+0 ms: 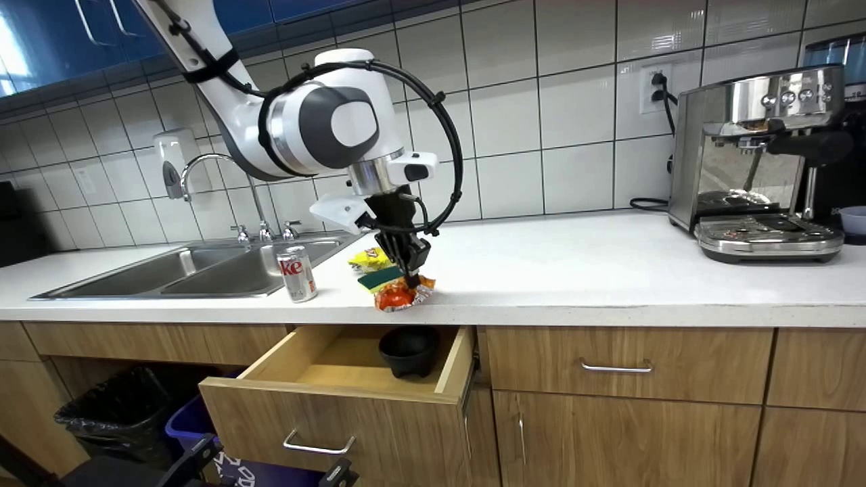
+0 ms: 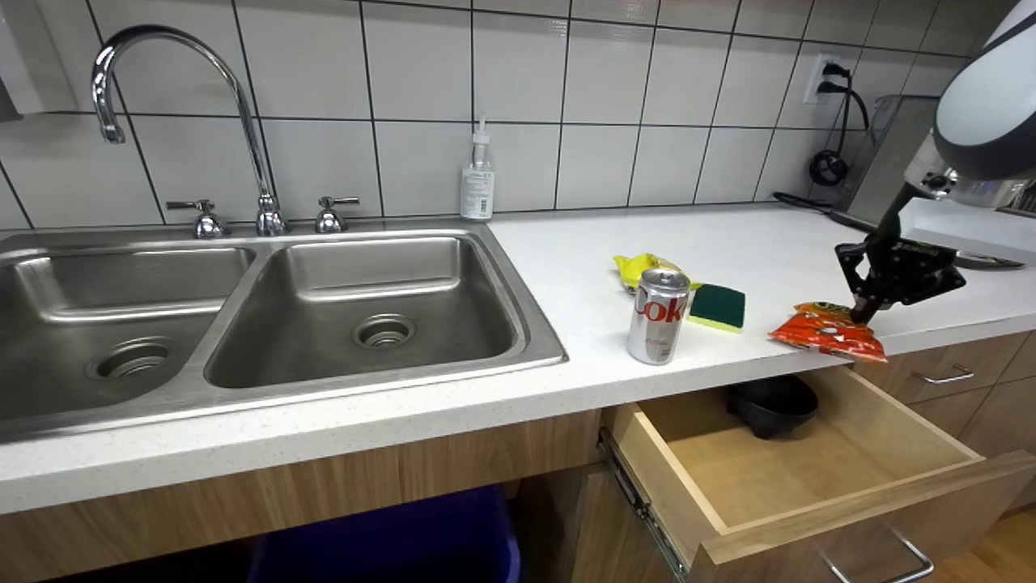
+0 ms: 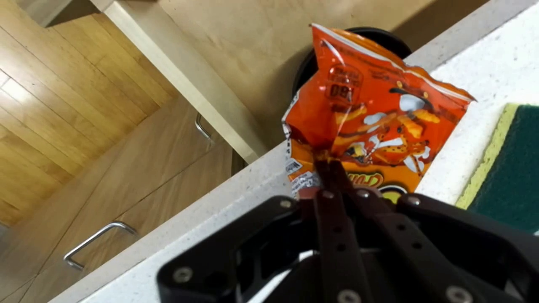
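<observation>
An orange-red snack bag (image 1: pixel 398 296) hangs just above the front edge of the white counter. It also shows in an exterior view (image 2: pixel 830 334) and in the wrist view (image 3: pixel 379 113). My gripper (image 3: pixel 330 164) is shut on the bag, pinching a fold of it between the fingertips; it points down in both exterior views (image 1: pixel 411 279). In the wrist view the bag's far end covers part of a black bowl (image 3: pixel 377 35). That bowl sits inside the open drawer below (image 1: pixel 410 352). A green and yellow sponge (image 2: pixel 718 306) lies beside the bag, apart from it.
A silver soda can (image 2: pixel 657 320) stands upright near a yellow packet (image 2: pixel 643 267). The wooden drawer (image 1: pixel 338 419) is pulled out under the counter. A double sink (image 2: pixel 364 340) with faucet (image 2: pixel 263 162), a soap bottle (image 2: pixel 477 182) and a coffee machine (image 1: pixel 758 169) stand along the counter.
</observation>
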Motion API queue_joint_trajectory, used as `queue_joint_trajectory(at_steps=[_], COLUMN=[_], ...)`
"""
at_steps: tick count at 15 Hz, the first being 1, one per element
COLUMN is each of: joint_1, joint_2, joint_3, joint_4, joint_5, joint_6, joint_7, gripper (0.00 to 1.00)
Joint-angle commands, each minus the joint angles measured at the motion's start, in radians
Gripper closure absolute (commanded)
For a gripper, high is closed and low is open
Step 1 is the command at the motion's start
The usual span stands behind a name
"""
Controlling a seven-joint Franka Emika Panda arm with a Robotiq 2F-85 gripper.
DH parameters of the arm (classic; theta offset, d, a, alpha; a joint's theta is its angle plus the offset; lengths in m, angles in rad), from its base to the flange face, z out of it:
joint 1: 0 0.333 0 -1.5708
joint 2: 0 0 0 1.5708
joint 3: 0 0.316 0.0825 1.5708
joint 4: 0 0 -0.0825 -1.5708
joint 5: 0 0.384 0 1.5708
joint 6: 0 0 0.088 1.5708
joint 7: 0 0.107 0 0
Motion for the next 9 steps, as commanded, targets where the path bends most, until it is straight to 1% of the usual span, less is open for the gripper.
queue_joint_trajectory(at_steps=[1,9], joint_1=[-0.008,-0.015], joint_2=[-0.097,-0.174], joint_3=[0.01,0.041], joint_4=[-0.085,-0.195], joint_5=[-0.034,0.009], joint_6=[-0.028,-0.046], joint_7=[-0.023,-0.074], gripper=[1.0,1.0])
